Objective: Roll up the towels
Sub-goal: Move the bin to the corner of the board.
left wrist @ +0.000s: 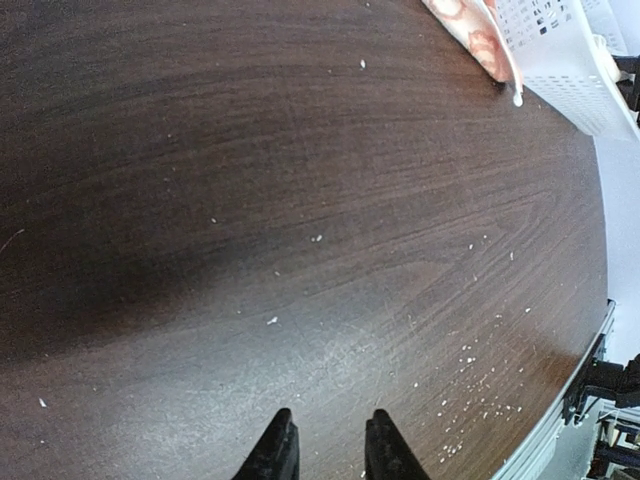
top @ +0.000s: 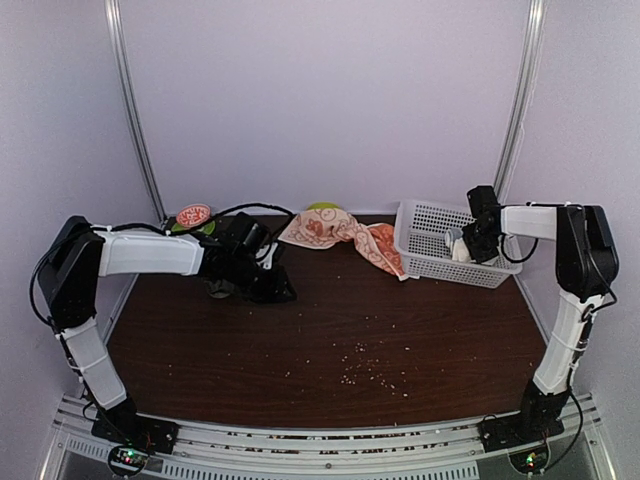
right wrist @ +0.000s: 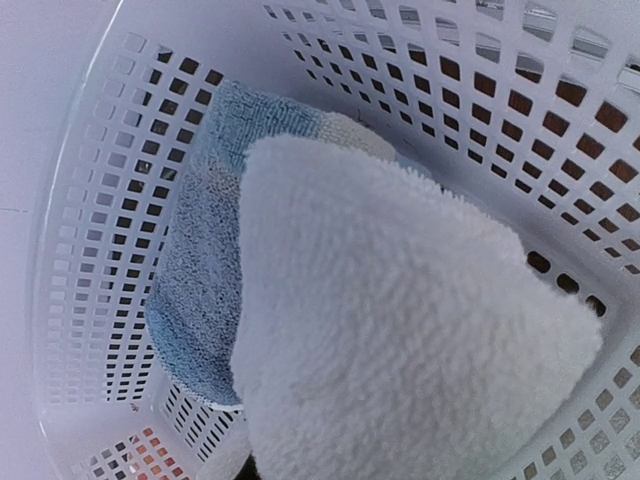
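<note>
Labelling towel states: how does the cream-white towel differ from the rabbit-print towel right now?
Place: the cream-white towel is bunched inside the white basket, held by the right gripper; the rabbit-print towel lies crumpled on the table, one end by the basket's left wall. Look: the cream-white towel is plain and fluffy; the rabbit-print towel is peach-orange and cream, patterned. Shared: neither is rolled.

towel (top: 335,230) left of basket (top: 430,210), second towel (right wrist: 400,320) inside basket

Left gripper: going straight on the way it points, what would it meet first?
Probably the bare table top close ahead, though depth is unclear; the printed towel lies far off right.
</note>
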Tool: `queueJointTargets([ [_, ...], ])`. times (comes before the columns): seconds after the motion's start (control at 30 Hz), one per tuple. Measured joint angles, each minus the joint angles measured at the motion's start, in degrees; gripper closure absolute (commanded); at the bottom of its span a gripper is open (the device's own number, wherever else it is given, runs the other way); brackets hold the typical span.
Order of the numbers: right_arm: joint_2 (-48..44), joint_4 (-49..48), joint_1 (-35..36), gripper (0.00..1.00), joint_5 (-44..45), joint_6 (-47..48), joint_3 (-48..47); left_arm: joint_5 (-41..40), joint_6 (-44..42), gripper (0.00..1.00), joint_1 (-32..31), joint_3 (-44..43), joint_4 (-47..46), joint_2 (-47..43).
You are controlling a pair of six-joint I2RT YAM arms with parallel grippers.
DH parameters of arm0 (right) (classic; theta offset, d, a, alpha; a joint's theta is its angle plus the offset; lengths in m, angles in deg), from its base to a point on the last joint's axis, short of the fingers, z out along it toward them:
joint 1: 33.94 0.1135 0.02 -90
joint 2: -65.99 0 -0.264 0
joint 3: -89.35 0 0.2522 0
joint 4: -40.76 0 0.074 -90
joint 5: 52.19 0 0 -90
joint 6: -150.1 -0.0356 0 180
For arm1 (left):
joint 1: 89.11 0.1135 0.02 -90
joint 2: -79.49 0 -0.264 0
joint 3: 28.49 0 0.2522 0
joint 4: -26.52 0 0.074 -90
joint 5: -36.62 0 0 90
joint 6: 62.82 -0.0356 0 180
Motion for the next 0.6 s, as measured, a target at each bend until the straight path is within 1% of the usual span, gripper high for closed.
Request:
queueJointTargets([
  [0.17,0.0,0.0,0.0,1.00,-1.3,3.1,-0.7,0.3,-0.3,0.77,0.7,-2.0,0.6,0.5],
  [0.27,0.9,1.3,0.0,1.00,-3.4,5.9,-4.3,0.4,-0.9,0.77,1.3,-5.5,1.2,1.3],
  [0.37,1.7,1.4,0.3,1.00,-5.5,8.7,-7.0,0.6,-1.1,0.77,1.6,-7.0,1.3,1.5],
  [0.6,5.4,4.0,1.5,1.00,-11.2,14.9,-10.2,1.0,-1.1,0.77,1.6,-7.5,1.5,2.1],
])
